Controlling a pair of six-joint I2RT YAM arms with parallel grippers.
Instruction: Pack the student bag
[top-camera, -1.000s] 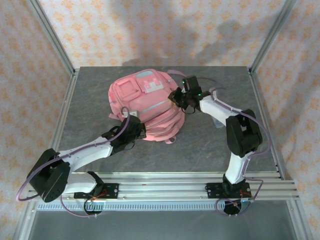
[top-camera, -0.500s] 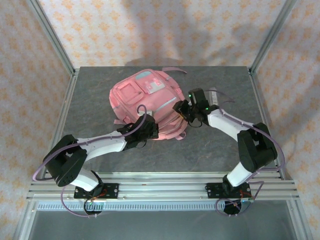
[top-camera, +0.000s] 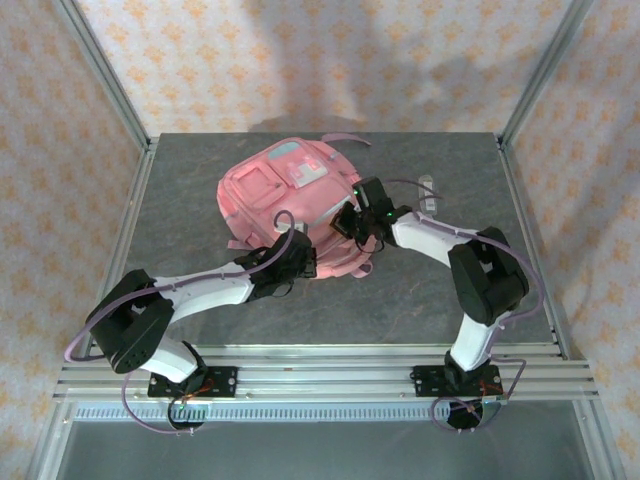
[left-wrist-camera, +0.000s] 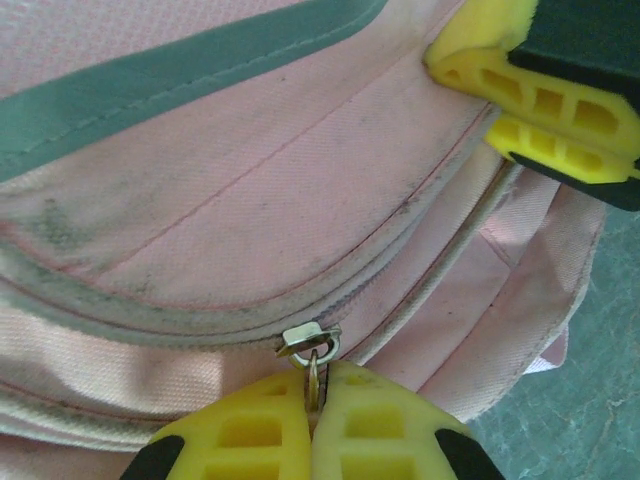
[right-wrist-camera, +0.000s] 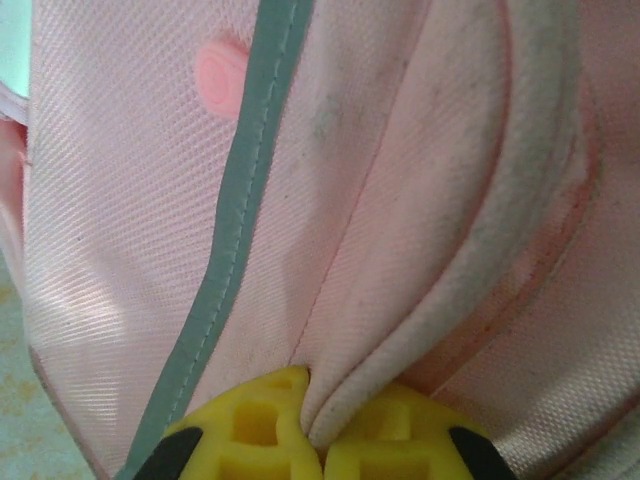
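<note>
The pink student bag (top-camera: 285, 195) lies front up on the grey table, its grey trim stripe (right-wrist-camera: 250, 180) running across it. At the bag's near edge my left gripper (top-camera: 300, 262) is shut on a metal zipper pull (left-wrist-camera: 314, 385), whose slider (left-wrist-camera: 308, 340) sits on the zip line just above my yellow fingertips (left-wrist-camera: 250, 430). My right gripper (top-camera: 346, 222) is at the bag's right side, shut on a pinched fold of the pale piped seam (right-wrist-camera: 318, 415). Its yellow fingers (left-wrist-camera: 540, 95) show at the upper right of the left wrist view.
A pink strap (top-camera: 345, 140) trails off the bag's far end. A small pale object (top-camera: 428, 195) lies on the table behind the right forearm. Metal frame posts (top-camera: 105, 75) stand at the far corners and a rail (top-camera: 320, 375) runs along the near edge.
The right gripper moved left onto the bag's side and closed on the seam fold. Before that the left arm moved right along the bag's near edge; the left grip is unchanged.
</note>
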